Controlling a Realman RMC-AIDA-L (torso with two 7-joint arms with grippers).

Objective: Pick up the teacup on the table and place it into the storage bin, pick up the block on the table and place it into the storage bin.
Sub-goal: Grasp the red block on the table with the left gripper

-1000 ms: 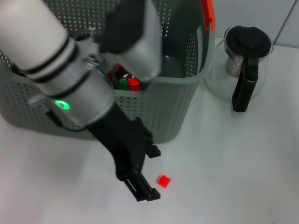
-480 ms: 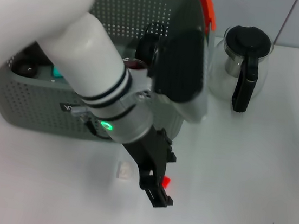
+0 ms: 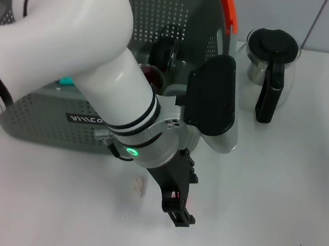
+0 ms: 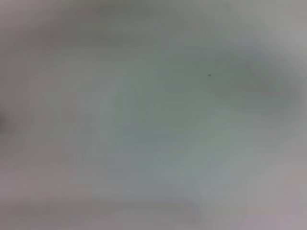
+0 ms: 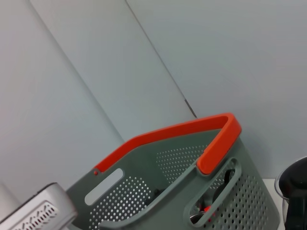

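Left gripper lowered to the white table in front of the storage bin, fingers pointing away from the bin toward the table's near edge. A sliver of red, judged to be the block, shows between the black fingers, so the block lies directly at the gripper; the fingers are apart, not clamped on it. The left arm is the nearer one; the right gripper is out of view, its wrist camera raised beside the bin. Counted: one bin, one block, one glass pot, one small pale object beside the gripper. No teacup remains on the table.
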